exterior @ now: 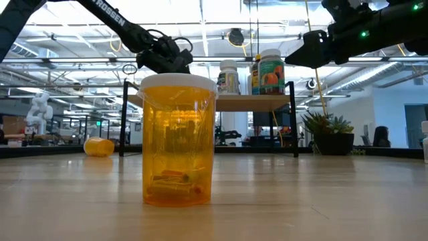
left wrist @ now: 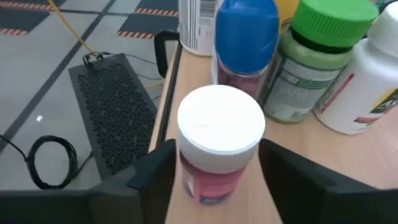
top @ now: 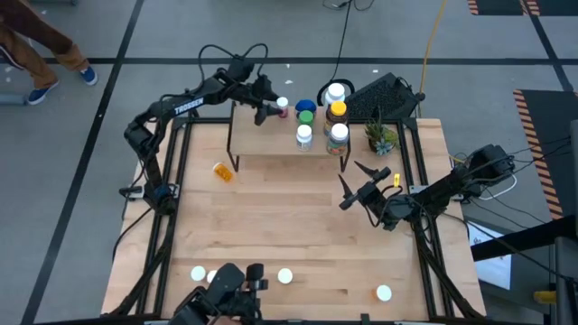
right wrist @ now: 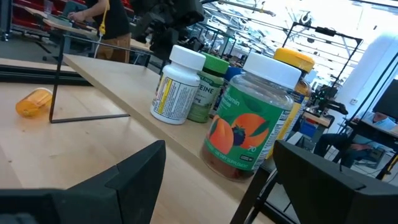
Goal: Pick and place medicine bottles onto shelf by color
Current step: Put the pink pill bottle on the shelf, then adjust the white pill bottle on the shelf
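**Q:** On the shelf (top: 271,135), far-left end — what's the risk as it stands?

**A:** Left gripper (top: 268,110) straddles a white-capped pink bottle (left wrist: 217,146) that stands on the board close to its edge. The blue-capped bottle (left wrist: 245,40) is just to the right of it, the green-capped bottle (left wrist: 311,59) beside that. A sideways pull-away could catch the pink bottle with a finger and tip it off the edge or into its neighbours. That is my judgement.

**Q:** Jaws?

**A:** Left: apart, one finger either side of the pink bottle; a gap shows on each side, so not gripping. Right gripper (top: 361,185): wide apart, holding nothing, over the table in front of the shelf's right end.

**Q:** Rest of the stock?

**A:** One orange bottle (top: 222,171) lies on its side on the table (top: 289,226); several more stand near its front edge.
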### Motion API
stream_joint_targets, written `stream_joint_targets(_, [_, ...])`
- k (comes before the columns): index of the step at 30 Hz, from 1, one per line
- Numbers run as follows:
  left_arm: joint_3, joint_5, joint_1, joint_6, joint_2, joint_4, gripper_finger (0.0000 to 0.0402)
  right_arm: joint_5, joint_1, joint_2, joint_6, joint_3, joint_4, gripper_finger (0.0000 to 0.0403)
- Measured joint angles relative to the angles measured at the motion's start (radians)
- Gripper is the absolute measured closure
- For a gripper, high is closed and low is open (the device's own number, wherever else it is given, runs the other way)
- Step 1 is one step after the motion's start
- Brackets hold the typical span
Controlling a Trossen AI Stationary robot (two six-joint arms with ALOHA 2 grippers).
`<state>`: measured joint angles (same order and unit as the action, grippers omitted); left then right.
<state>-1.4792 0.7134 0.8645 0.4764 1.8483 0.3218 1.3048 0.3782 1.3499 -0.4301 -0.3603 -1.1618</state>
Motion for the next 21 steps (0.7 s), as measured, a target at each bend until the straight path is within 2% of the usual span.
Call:
stream_joint_targets(5, [0.000, 0.000, -0.003, -0.016, -0.002, 0.000, 0.0096, 0.001, 0.000, 0.000, 0.000, 0.000, 0.000, 0.0110])
stream_joint_targets(9, [0.000, -0.010, -0.003, -0.031, -0.018, 0.008, 0.0064, 0.001, 0.000, -0.002, -0.003, 0.000, 0.000, 0.0110])
stream_joint_targets(13, [0.000, -0.077, -0.010, -0.034, -0.086, 0.033, 0.0046, 0.000, 0.000, -0.040, -0.038, -0.011, 0.000, 0.0110])
stream_joint_targets(17, [0.000, -0.158, -0.045, -0.022, -0.195, 0.114, 0.0040, -0.002, 0.005, -0.101, -0.167, -0.062, 0.020, 0.0110])
stream_joint_targets(21, [0.000, -0.265, -0.133, 0.006, -0.301, 0.237, 0.0039, -0.046, -0.003, -0.151, -0.274, -0.176, 0.196, 0.0110])
